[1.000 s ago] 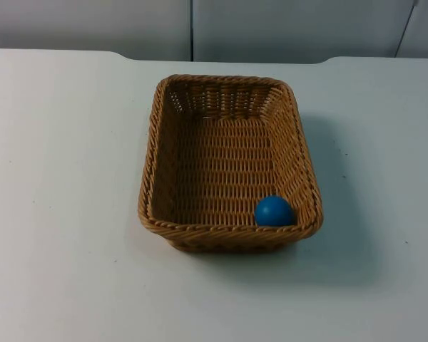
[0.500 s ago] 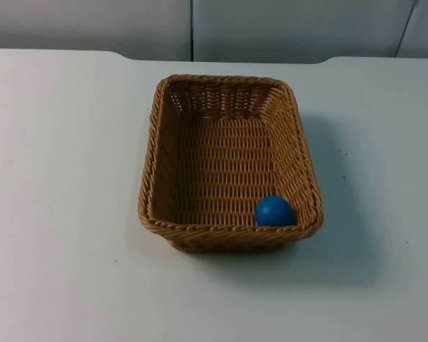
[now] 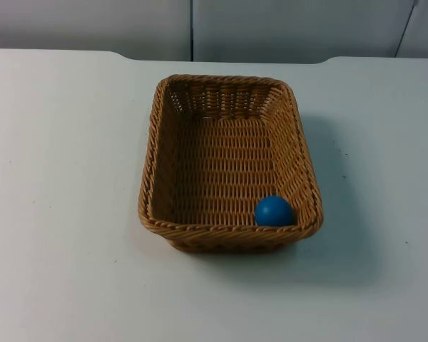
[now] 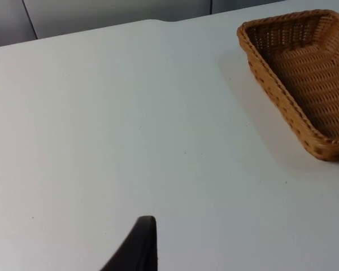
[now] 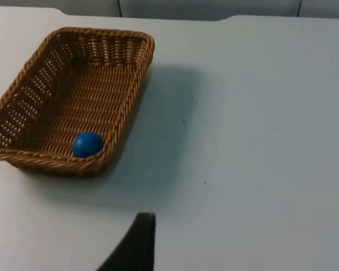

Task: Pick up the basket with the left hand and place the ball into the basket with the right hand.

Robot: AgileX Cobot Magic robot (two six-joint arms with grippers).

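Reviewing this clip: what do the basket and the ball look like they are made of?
Basket: woven wicker or rattan, possibly a plastic imitation; tan-brown strands run in ribbed rows, with a braided rim and open gaps in the far wall. Slight sheen.

Ball: smooth blue sphere with a mostly matte finish and a soft highlight, which suggests rubber or plastic; the pictures cannot settle which. It lies inside the basket, in its near right corner.

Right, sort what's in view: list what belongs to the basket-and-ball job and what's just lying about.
Part of the job:
- rectangular brown wicker basket, standing on the table
- small blue ball, already lying inside the basket, in its near right corner
- left gripper's black fingertip, over bare table, away from the basket
- right gripper's black fingertip, likewise back from the basket

Just there:
- white table top
- grey partition wall
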